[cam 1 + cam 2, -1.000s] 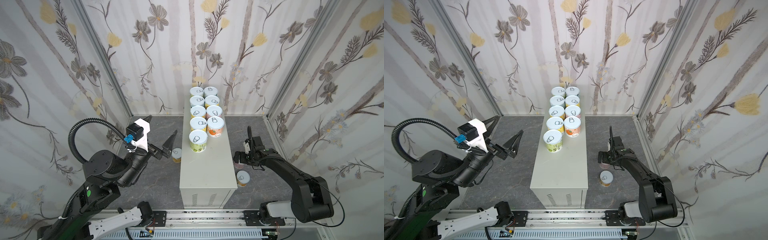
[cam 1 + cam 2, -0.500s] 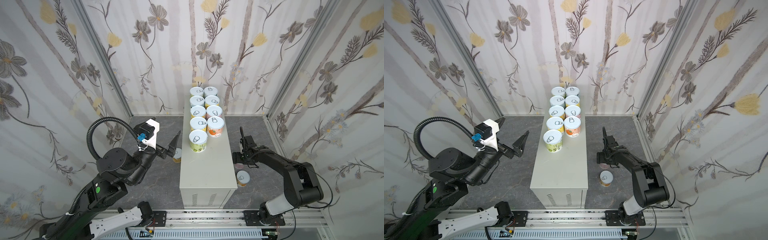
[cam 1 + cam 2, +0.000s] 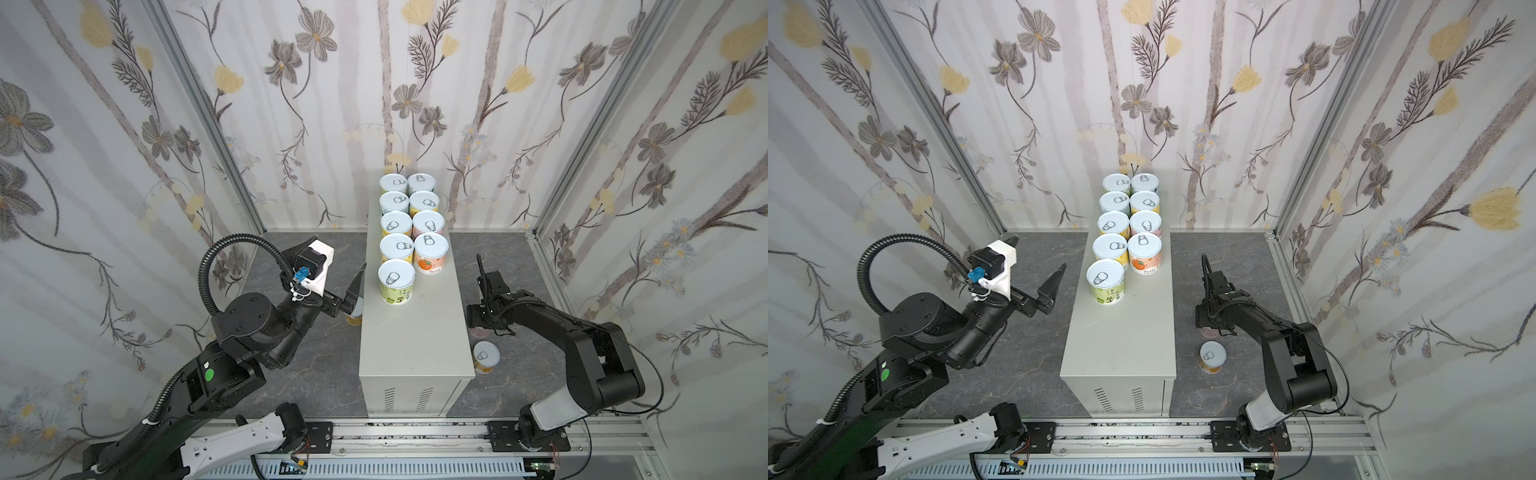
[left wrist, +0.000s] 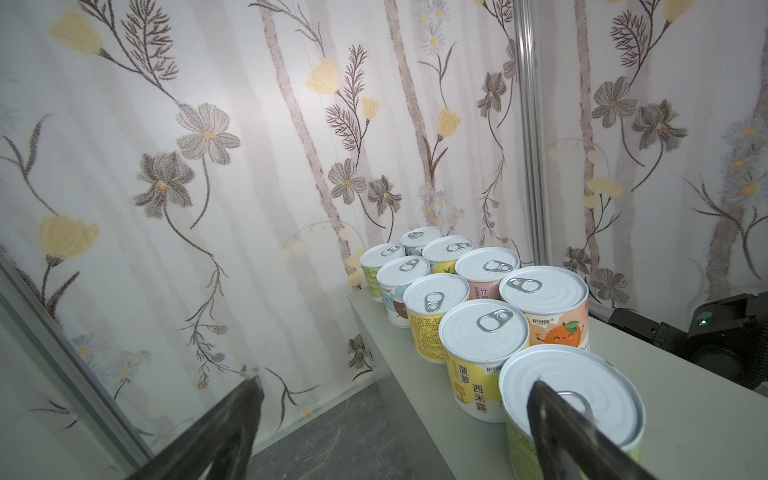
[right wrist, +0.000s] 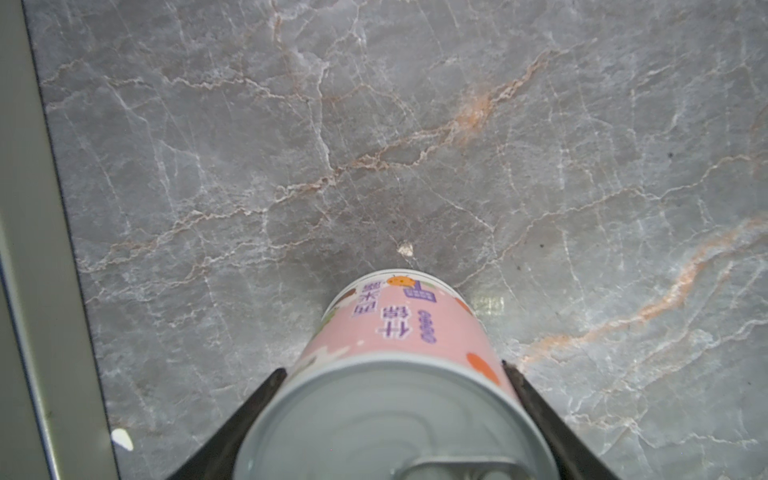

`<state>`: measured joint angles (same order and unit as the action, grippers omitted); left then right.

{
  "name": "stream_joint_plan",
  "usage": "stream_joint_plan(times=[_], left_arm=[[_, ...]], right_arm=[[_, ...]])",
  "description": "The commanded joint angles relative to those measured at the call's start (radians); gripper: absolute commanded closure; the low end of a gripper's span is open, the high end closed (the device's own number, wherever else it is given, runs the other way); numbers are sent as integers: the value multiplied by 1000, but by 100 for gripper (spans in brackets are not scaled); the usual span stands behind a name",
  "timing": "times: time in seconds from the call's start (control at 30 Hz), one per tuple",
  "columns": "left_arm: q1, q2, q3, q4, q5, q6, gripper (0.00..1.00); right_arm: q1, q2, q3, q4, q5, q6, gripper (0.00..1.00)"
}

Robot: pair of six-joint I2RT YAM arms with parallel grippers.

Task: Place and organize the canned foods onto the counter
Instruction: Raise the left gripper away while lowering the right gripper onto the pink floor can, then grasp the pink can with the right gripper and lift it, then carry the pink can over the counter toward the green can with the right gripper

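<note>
Worktop (image 3: 411, 345) is seen with its long axis running 12 to 6 o'clock in both top views. Nine cans (image 3: 430, 249) are stood upright at its 12 o'clock end, packed in two touching columns. The 9 o'clock column is one can longer and is ended at 6 o'clock by a green-yellow can (image 3: 396, 282). Right pincer (image 5: 394, 369) is positioned low over the floor (image 5: 415, 145) on the worktop's 3 o'clock side and is closed on a pink can (image 5: 399, 328). Its fingers (image 5: 266, 395) are pressed against both flanks just under the lid. The pink can is upright, base on the floor. A floor can (image 3: 485, 356) is stood just at 6 o'clock of it, clear of the pincer and near the worktop's side. Left pincer (image 4: 395, 384) is spread wide with nothing held, off the worktop's 9 o'clock edge, level with the green-yellow can. A half-hidden can (image 3: 354, 319) is seen on the floor beneath it, close to the worktop's 9 o'clock side and mostly covered by a finger.
</note>
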<state>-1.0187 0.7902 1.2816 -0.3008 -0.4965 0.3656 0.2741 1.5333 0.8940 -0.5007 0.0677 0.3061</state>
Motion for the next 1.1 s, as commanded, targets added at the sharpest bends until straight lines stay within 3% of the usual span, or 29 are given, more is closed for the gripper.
stream_joint_plan(times=[0.0,0.17,0.5,0.73,1.07], left_arm=[[3,-6,5,15,-24,24,0],[9,-4,5,26,-40,71,0],[32,-5,5,13,5,119,0],[39,-6,49,-5,17,133,0],[41,9,57,-29,34,127,0]], right_arm=[[-12,-72,35,-60,8,18,51],[-44,-208,160,-196,-17,-22,53],[-18,-367,585,-551,-131,-70,55],[149,-374,740,-669,-158,-103,53],[344,-306,966,-763,-105,-106,52]])
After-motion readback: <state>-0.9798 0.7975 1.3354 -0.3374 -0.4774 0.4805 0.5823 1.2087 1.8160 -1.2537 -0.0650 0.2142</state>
